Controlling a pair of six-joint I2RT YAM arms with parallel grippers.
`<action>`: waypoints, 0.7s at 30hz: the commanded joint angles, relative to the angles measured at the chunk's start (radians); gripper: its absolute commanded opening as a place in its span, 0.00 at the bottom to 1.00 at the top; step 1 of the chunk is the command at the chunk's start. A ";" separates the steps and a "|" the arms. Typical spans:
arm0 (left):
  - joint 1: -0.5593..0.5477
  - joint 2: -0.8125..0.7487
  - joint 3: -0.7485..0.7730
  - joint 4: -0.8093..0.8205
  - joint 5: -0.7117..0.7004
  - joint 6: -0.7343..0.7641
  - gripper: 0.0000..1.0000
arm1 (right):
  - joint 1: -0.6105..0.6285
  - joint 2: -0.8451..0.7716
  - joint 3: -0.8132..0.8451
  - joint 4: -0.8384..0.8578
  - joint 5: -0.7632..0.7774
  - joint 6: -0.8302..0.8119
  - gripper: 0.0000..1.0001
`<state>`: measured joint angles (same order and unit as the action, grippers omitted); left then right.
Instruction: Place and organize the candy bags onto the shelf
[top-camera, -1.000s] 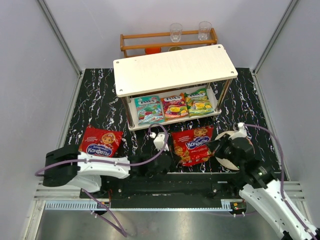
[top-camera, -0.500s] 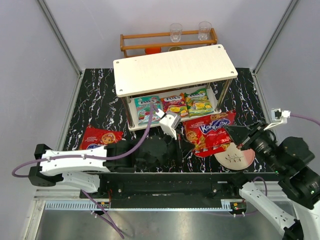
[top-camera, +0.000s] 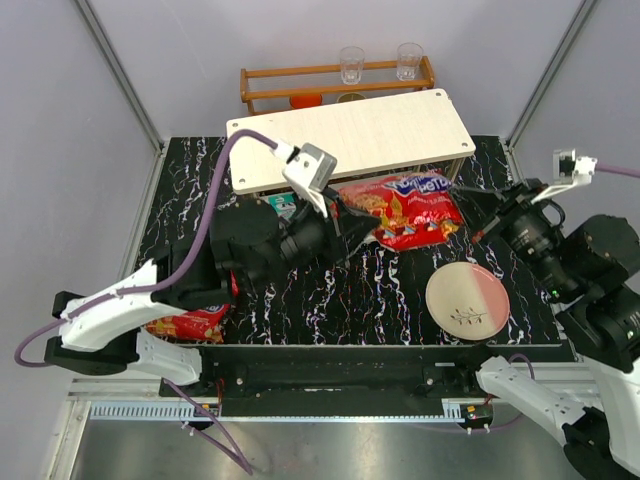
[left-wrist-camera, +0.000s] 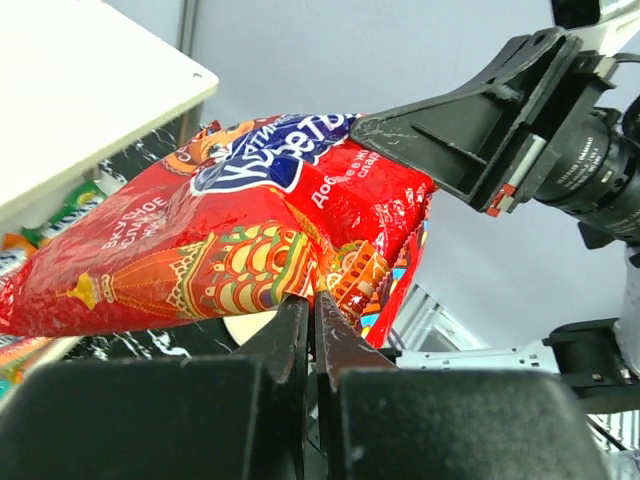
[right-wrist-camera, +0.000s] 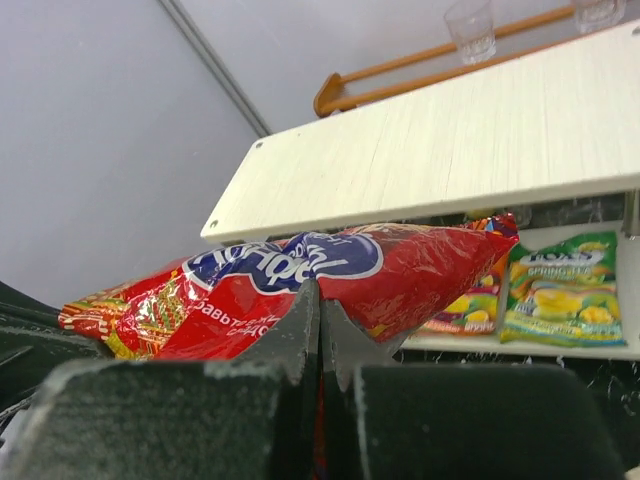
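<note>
The white shelf (top-camera: 380, 130) stands at the back. Before its lower tier a large red candy bag (top-camera: 410, 212) hangs in the air, pinched at opposite edges by the left gripper (left-wrist-camera: 312, 298) and the right gripper (right-wrist-camera: 318, 292), both clamped tight. A small green-yellow bag (right-wrist-camera: 560, 285) lies on the lower tier.

I'm looking into a robot lab cell: plain grey panels (top-camera: 60, 200) on aluminium struts (top-camera: 120, 72) box in a black marbled tabletop (top-camera: 380, 300). A mounting rail (top-camera: 330, 378) runs along six o'clock, while the shelf (top-camera: 400, 125) and a wooden rack (top-camera: 300, 85) stand toward twelve.
</note>
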<state>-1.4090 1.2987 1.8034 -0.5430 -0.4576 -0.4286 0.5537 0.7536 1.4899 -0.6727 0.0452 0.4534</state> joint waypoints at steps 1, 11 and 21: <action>0.112 0.033 0.157 0.051 0.138 0.091 0.00 | -0.001 0.075 0.107 0.156 0.071 -0.120 0.00; 0.427 0.172 0.346 0.080 0.511 0.054 0.00 | 0.000 0.266 0.223 0.272 0.130 -0.231 0.00; 0.599 0.323 0.392 0.121 0.651 0.036 0.00 | -0.162 0.437 0.254 0.312 0.046 -0.219 0.00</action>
<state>-0.8330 1.5894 2.1475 -0.6071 0.0685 -0.3706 0.4854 1.1492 1.7100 -0.4896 0.2073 0.2096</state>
